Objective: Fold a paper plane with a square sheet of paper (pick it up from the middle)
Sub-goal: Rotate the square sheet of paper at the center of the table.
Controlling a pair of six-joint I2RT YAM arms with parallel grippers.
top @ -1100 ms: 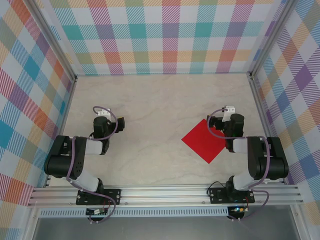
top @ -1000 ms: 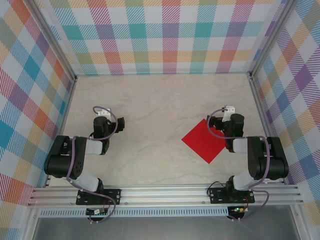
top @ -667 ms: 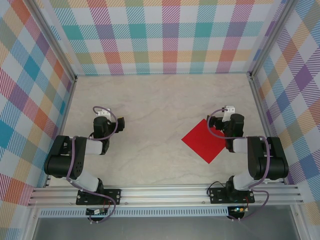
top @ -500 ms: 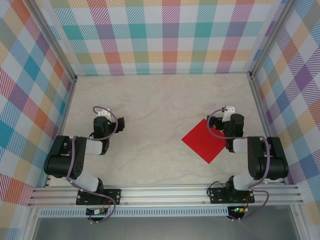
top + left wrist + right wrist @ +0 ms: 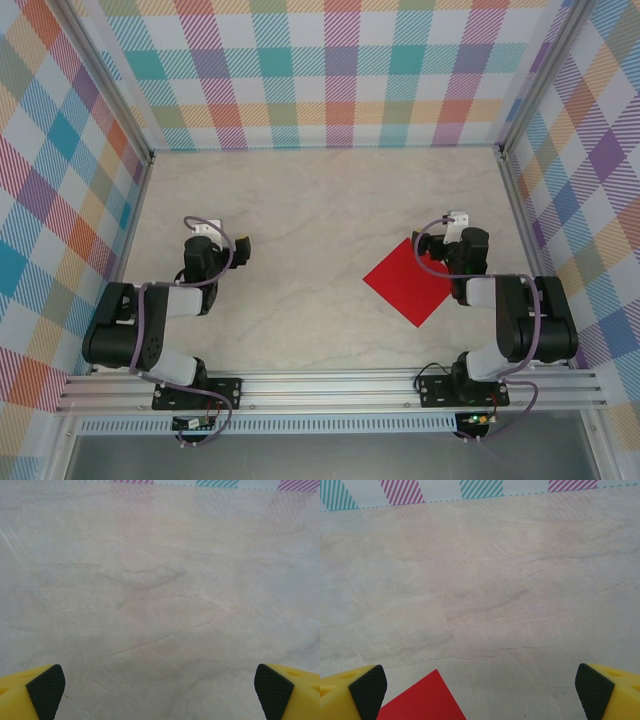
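Observation:
The square sheet of paper point(image 5: 410, 282), bright red, lies flat and unfolded on the table at the right, one corner pointing away from me. Its far corner point(image 5: 422, 700) sits low in the right wrist view, beside the left pad point(image 5: 367, 690). My right gripper point(image 5: 453, 242) hangs open over the sheet's far right edge, nothing between its fingers point(image 5: 481, 690). My left gripper point(image 5: 214, 244) stands open over bare table at the left point(image 5: 160, 690), far from the sheet. The paper plane is out of view.
The pale marbled table point(image 5: 310, 220) is fenced by checked walls at the back point(image 5: 320, 90) and on both sides. An aluminium rail point(image 5: 330, 385) carrying both arm bases runs along the near edge.
The left arm has shifted a little, its elbow sinking toward the near left. The right arm and the red sheet have not moved.

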